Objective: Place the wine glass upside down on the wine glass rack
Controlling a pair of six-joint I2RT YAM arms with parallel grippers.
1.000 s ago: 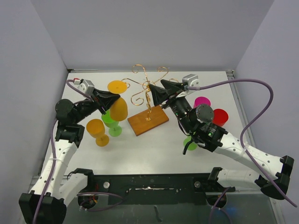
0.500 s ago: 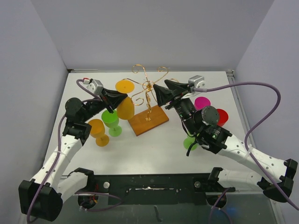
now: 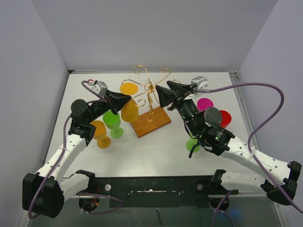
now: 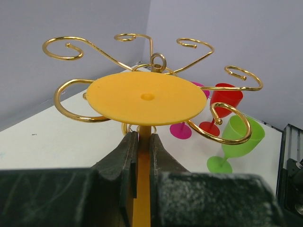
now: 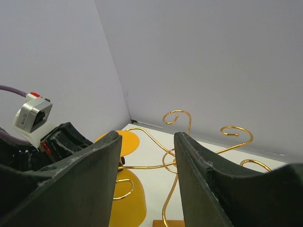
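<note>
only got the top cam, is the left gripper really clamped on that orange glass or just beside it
Observer: Clamped. The left wrist view shows the left gripper shut on the stem of the orange glass, just under its foot, with the foot up.
Operator: right one holding anything
Observer: No. In its wrist view the right gripper is open, with nothing between its fingers.
Operator: is the stem in a hook yet
Observer: I cannot tell. From the left wrist the foot sits in among the curled arms of the wine glass rack and hides the nearest ones.
</note>
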